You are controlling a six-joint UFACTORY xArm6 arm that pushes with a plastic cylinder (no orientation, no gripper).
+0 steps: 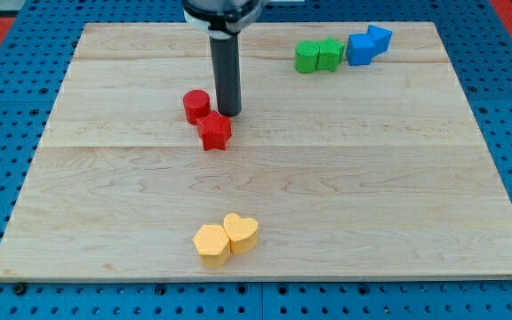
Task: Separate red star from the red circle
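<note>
The red star (214,132) lies on the wooden board (265,213), left of centre. The red circle (196,106) stands just up and to the left of it, touching or nearly touching it. My tip (228,114) is down at the board just right of the red circle and just above the red star's upper right point, close to both blocks.
Two green blocks (318,55) and two blue blocks (367,44) sit in a row near the view's top right. A yellow hexagon (211,244) and a yellow heart (241,233) lie together near the view's bottom centre. Blue pegboard surrounds the board.
</note>
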